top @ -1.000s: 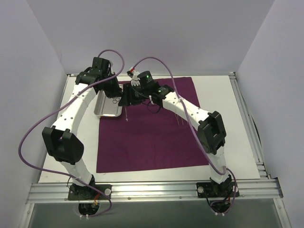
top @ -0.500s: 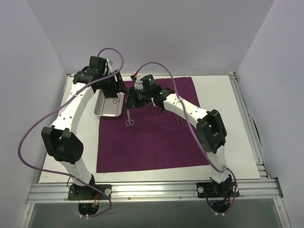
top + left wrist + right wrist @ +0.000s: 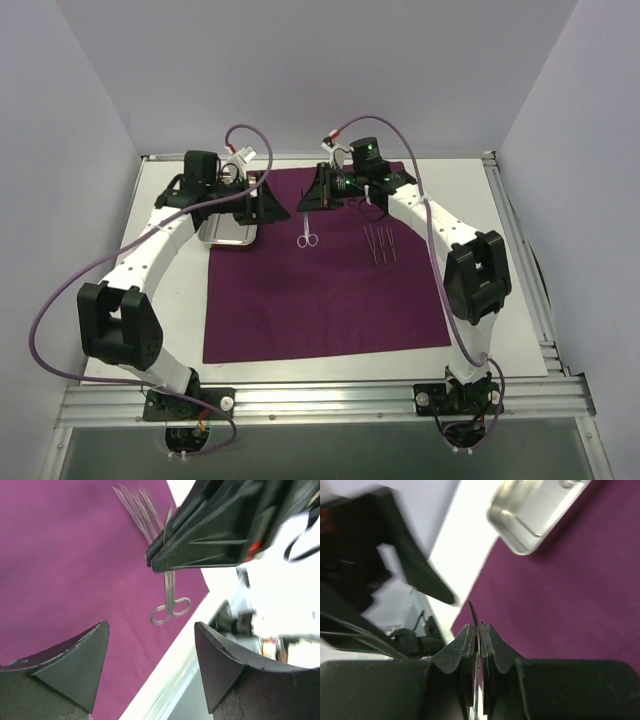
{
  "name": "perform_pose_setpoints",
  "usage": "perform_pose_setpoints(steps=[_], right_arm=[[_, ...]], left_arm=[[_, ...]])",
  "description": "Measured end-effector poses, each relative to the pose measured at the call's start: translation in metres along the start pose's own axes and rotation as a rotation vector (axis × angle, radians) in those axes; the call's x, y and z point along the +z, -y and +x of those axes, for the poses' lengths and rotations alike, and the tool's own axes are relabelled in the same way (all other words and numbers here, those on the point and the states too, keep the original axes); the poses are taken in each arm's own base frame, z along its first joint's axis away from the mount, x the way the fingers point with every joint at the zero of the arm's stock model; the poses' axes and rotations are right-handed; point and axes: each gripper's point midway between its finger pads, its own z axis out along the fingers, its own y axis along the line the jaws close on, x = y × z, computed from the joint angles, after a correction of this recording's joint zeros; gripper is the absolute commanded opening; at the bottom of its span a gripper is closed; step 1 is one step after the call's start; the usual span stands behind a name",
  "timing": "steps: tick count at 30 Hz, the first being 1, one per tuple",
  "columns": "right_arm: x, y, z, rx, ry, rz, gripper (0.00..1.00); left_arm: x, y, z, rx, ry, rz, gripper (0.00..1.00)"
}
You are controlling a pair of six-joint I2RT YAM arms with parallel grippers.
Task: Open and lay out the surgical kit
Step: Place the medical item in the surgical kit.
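White table [image 3: 510,340] w/ alu. front rail [image 3: 320,405], pale lilac walls [image 3: 330,70] 3 sides

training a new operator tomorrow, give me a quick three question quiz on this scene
1. True or false: the left fingers are shut on the scissors.
2. Which fingers grip the scissors? A left, B right fingers, C neither.
3. Fill in: the slim ___ lie flat on the purple cloth.
Key: 1 false, they are open and hold nothing; 2 B; 3 tweezers.
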Motion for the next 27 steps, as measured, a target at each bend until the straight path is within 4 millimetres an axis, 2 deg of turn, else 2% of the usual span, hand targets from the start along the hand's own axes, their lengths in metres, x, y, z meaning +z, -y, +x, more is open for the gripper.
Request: perform_pose_setpoints(steps=[3, 5, 7, 10, 13, 24, 27], right_arm=[[-0.013, -0.036, -0.006, -0.043, 0.009, -0.097, 0.0], [-0.02, -0.054, -0.011, -0.061, 0.02, -0.155, 0.0], [-0.024, -0.07, -0.013, -0.075, 0.025, -0.207, 0.0], [-0.029, -0.083, -0.017, -0.081, 0.031, -0.258, 0.0], [-0.031, -0.086, -0.019, -0.075, 0.036, -0.28, 0.0], [-0.037, -0.079, -0.034, -0.014, 0.1, -0.305, 0.0], [-0.04, -0.082, -0.04, -0.01, 0.12, -0.316, 0.0]], left_arm=[[0.014, 0.016, 0.022, 0.036, -0.057, 0.088, 0.79], [0.016, 0.027, 0.03, 0.058, -0.073, 0.139, 0.81], [0.013, 0.035, 0.03, 0.082, -0.067, 0.174, 0.82], [0.006, 0.048, 0.025, 0.128, -0.044, 0.222, 0.82], [0.0, 0.06, 0.022, 0.168, -0.03, 0.271, 0.81], [-0.003, 0.079, 0.028, 0.18, -0.054, 0.383, 0.72], [-0.002, 0.084, 0.031, 0.176, -0.066, 0.402, 0.52]])
